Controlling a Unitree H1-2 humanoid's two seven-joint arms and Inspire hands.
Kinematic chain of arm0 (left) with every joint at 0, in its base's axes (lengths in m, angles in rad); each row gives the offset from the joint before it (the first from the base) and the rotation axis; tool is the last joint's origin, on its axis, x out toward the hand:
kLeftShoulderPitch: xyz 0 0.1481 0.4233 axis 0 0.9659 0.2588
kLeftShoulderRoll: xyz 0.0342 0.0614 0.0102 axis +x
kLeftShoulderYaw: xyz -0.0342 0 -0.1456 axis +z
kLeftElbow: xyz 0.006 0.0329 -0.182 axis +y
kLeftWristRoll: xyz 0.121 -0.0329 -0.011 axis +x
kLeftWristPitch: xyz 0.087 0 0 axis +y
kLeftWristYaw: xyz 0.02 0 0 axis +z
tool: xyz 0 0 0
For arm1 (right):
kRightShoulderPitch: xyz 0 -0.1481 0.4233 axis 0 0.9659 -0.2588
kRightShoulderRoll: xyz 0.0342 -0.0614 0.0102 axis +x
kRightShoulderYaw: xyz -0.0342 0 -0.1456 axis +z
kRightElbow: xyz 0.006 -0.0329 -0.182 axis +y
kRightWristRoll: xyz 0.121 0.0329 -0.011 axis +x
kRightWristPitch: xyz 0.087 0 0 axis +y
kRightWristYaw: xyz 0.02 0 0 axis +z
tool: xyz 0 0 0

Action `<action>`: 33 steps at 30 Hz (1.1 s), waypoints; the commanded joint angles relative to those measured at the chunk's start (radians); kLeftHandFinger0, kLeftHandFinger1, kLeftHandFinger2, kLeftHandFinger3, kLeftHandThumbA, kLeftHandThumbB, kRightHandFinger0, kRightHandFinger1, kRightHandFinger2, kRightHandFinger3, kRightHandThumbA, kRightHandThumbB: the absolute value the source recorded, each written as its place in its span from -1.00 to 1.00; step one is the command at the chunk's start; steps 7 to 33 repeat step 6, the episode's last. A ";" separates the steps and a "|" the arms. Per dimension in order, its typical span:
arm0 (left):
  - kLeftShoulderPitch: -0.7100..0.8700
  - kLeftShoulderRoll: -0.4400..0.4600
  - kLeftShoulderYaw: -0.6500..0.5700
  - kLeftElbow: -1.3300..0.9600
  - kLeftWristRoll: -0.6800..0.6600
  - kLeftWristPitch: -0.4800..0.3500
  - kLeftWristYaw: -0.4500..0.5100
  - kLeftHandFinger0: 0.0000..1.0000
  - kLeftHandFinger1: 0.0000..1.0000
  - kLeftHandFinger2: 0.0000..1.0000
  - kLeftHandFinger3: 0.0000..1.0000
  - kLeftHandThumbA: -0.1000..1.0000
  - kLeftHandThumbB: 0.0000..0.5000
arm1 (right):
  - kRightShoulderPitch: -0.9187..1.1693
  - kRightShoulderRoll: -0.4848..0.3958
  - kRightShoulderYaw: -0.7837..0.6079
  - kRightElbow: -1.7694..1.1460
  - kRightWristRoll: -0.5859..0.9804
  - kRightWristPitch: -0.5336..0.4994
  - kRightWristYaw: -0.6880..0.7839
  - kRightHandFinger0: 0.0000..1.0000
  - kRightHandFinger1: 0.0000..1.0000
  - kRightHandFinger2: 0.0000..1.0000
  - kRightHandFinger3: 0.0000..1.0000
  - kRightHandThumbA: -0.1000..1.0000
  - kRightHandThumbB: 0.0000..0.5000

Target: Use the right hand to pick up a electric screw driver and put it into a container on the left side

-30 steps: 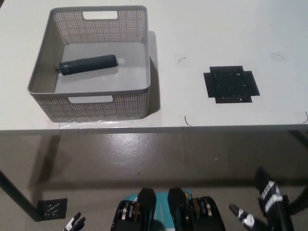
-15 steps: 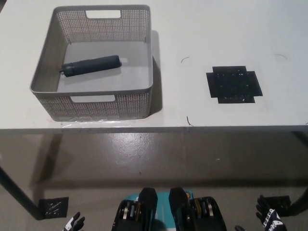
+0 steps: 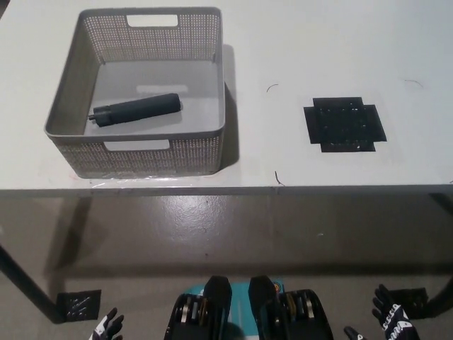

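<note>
— Where was the electric screwdriver [image 3: 136, 110] when you looked?

— Lying on its side on the floor of the grey mesh basket [image 3: 148, 151], which stood at the left of the white table [image 3: 297, 57]. Nothing touched it.

— And the robot's hands?

— Both hung low, below the table edge. The black right hand [image 3: 393, 322] showed at the bottom right, empty, fingers spread apart. Only the fingertips of the black left hand [image 3: 107, 327] peeked in at the bottom left; I couldn't tell how it was held.

— Anything else on the table?

— A black cross-shaped mat [image 3: 344, 125], well apart from the basket.
</note>
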 commanded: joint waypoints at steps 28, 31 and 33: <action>0.000 0.005 0.009 -0.005 0.005 -0.037 0.019 1.00 1.00 1.00 1.00 1.00 -0.08 | -0.013 0.002 -0.016 0.003 -0.013 -0.056 0.020 1.00 1.00 1.00 1.00 1.00 0.97; 0.000 0.005 0.009 -0.005 0.005 -0.037 0.019 1.00 1.00 1.00 1.00 1.00 -0.08 | -0.013 0.002 -0.016 0.003 -0.013 -0.056 0.020 1.00 1.00 1.00 1.00 1.00 0.97; 0.000 0.005 0.009 -0.005 0.005 -0.037 0.019 1.00 1.00 1.00 1.00 1.00 -0.08 | -0.013 0.002 -0.016 0.003 -0.013 -0.056 0.020 1.00 1.00 1.00 1.00 1.00 0.97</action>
